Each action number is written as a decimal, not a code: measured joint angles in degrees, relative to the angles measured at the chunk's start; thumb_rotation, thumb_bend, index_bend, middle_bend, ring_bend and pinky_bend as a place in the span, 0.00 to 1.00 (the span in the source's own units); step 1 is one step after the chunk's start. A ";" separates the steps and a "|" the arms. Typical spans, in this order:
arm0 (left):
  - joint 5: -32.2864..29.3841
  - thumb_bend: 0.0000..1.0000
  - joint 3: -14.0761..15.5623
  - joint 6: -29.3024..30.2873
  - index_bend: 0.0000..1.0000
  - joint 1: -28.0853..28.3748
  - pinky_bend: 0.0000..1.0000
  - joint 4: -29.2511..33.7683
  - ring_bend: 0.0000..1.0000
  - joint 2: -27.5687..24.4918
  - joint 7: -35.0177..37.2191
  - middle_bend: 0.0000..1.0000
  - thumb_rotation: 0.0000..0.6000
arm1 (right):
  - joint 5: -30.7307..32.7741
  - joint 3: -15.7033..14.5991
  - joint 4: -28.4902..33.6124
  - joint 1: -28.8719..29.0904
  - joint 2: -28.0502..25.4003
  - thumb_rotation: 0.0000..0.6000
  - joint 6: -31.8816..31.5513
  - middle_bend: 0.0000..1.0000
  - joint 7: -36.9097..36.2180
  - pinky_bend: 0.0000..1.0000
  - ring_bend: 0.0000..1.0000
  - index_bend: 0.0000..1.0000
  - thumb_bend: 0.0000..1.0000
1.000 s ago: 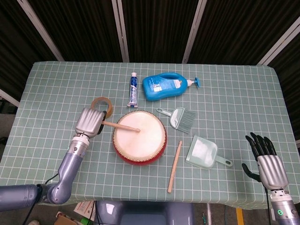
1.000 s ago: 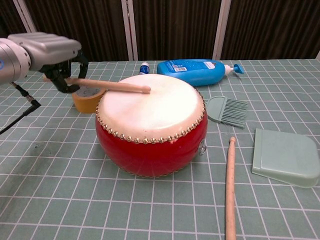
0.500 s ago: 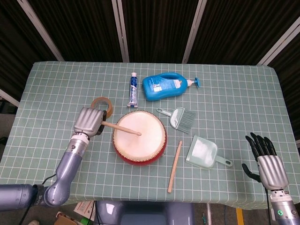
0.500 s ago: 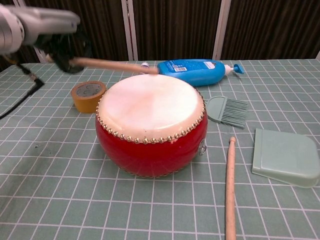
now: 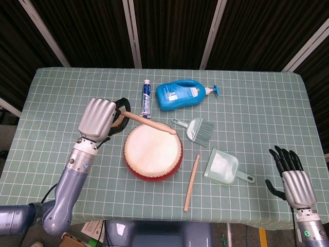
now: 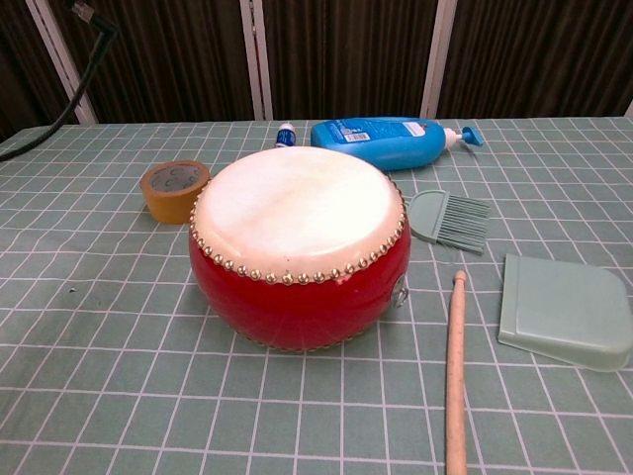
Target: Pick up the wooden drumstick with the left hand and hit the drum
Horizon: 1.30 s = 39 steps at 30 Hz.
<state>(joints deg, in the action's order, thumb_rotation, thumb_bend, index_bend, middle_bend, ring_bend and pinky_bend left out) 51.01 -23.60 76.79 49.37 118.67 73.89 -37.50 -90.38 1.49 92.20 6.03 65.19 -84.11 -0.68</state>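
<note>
The left hand has come up off the drum: a second ago the tip of its wooden drumstick lay on the middle of the skin, and now the hand sits higher and nearer the far edge of the tabletop, with the stick slanting across the drum's far rim. In the chest view the hand and stick have gone out of the top of the picture altogether; only a dark cable shows at the upper left.

The left hand's fingers are curled around the stick's butt end, holding it. The right hand is held over the near right corner of the tabletop with its dark fingers straight and a little apart, holding nothing.

The red drum with its pale skin stands near the middle of the green checked tablecloth, towards the near edge. A second wooden stick lies on the cloth just right of the drum, untouched. A roll of tape sits left of the drum, partly hidden by the left hand in the head view. Towards the far edge lie a blue bottle on its side and a small tube beside it. A small brush and a pale green dustpan lie right of the drum.
</note>
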 measured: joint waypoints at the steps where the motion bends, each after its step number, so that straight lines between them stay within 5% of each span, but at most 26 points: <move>1: -0.27 0.69 0.86 -0.30 0.78 0.05 1.00 -0.64 1.00 0.27 -0.54 1.00 1.00 | 0.03 0.01 -0.01 0.02 0.01 1.00 0.04 0.00 -0.05 0.00 0.00 0.00 0.35; 9: -12.97 0.69 13.31 -3.87 0.78 1.03 1.00 -12.16 1.00 6.23 -13.85 1.00 1.00 | 0.07 0.04 -0.02 0.01 -0.09 1.00 0.04 0.00 -0.37 0.00 0.00 0.00 0.35; 12: -20.00 0.69 15.89 -4.73 0.78 2.08 1.00 -13.69 1.00 7.23 -21.02 1.00 1.00 | 0.15 0.04 0.02 -0.01 -0.18 1.00 0.07 0.00 -0.59 0.00 0.00 0.00 0.35; 18: -29.13 0.69 14.92 -4.77 0.78 3.71 1.00 -11.76 1.00 6.12 -25.69 1.00 1.00 | -0.06 -0.02 0.01 -0.03 -0.23 1.00 -0.01 0.00 -0.52 0.00 0.00 0.00 0.35; 24: -20.67 0.69 9.99 -3.64 0.78 1.62 1.00 -3.90 1.00 0.11 -13.20 1.00 1.00 | -0.12 -0.05 0.07 -0.10 -0.11 1.00 -0.16 0.00 -0.04 0.00 0.00 0.00 0.35; 28: -13.33 0.69 9.26 -3.03 0.78 -2.24 1.00 2.07 1.00 -6.40 -5.72 1.00 1.00 | 0.09 -0.05 0.18 -0.15 -0.09 1.00 -0.06 0.00 0.09 0.00 0.00 0.00 0.35; 33: -6.15 0.68 13.46 -3.98 0.78 -8.22 1.00 4.09 1.00 -12.05 -0.22 1.00 1.00 | 0.27 0.02 0.27 -0.08 -0.08 1.00 0.15 0.00 0.22 0.00 0.00 0.00 0.35; 39: -0.29 0.66 19.22 -5.20 0.76 -12.79 1.00 0.55 1.00 -12.59 4.14 1.00 1.00 | 0.39 0.04 0.35 -0.06 -0.02 1.00 0.24 0.00 0.52 0.00 0.00 0.00 0.35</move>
<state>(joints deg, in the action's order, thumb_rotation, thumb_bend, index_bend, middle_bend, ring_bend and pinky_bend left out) 50.72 -4.38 71.59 36.58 119.22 61.30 -33.35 -90.00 1.53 92.55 5.97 65.17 -83.87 -0.17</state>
